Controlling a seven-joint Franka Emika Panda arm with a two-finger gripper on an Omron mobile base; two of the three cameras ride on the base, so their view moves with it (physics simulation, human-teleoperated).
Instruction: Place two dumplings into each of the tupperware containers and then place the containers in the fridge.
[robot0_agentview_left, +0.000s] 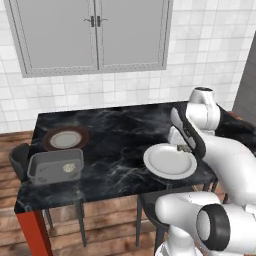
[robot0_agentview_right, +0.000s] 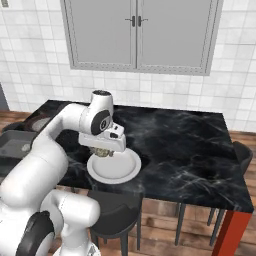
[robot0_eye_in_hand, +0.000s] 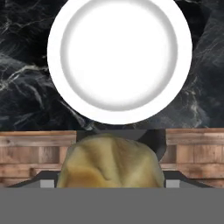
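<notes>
Holding a dumpling (robot0_eye_in_hand: 111, 162) between wide-spread fingers, the gripper (robot0_agentview_right: 104, 151) hangs just above the white plate (robot0_agentview_left: 170, 161) at the counter's (robot0_agentview_left: 120, 135) near edge; in the hand view the dumpling is a big pale beige pleated lump low in the picture, with the plate's bare white face beyond it and wooden floor (robot0_eye_in_hand: 26, 153) behind. From the base views the dumpling shows as a small dark lump under the hand, over the plate's rim on the side toward the arm; whether it touches the plate I cannot tell

Dark grey tupperware container (robot0_agentview_left: 54, 167) sits at the far left end of the black marble counter, near the front edge, with one dumpling (robot0_agentview_left: 69, 168) inside toward its right side. Brown-rimmed plate (robot0_agentview_left: 65, 139) lies just behind that container, apart from it. White plate and container are well apart, bare marble between them

Grey double-door wall cabinet (robot0_agentview_left: 95, 35) hangs on the white tiled wall above the counter, doors closed. Dark chair (robot0_agentview_right: 115, 215) stands under the counter's near edge below the white plate, another chair (robot0_agentview_left: 19, 159) at the left end. Red counter leg (robot0_agentview_left: 34, 231) at the front left corner
</notes>
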